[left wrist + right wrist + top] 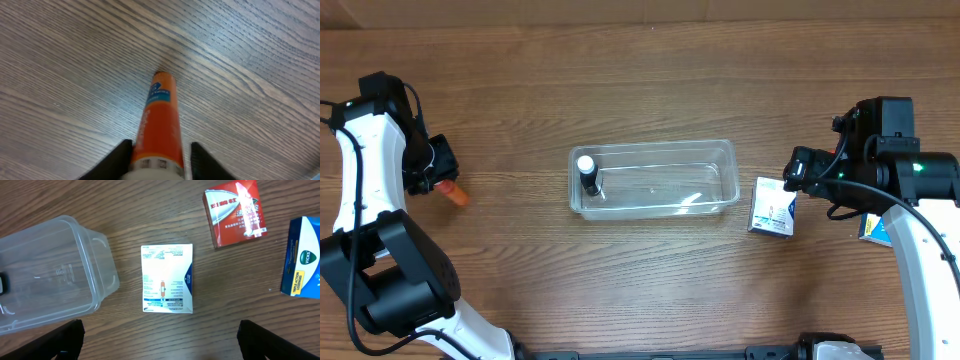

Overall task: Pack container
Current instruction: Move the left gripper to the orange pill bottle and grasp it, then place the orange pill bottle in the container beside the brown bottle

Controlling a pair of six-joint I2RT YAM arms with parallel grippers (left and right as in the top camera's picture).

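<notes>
While left pincer (157, 152) grips tube (160, 112) near surface's (640, 80) left edge, container (653, 180) lies rightward at centre, long axis left-right; right pincer (160, 332) released, over box (167, 278).

Clear container (655, 180) upright, mid-table, bottle (588, 173) inside.

You can read "VICKS" on the blue-and-yellow cardboard box (302, 260). The red cardboard box (235, 212) bears white Chinese characters; print on the white cardboard box (167, 278) and orange plastic tube (159, 120) is illegible.
</notes>
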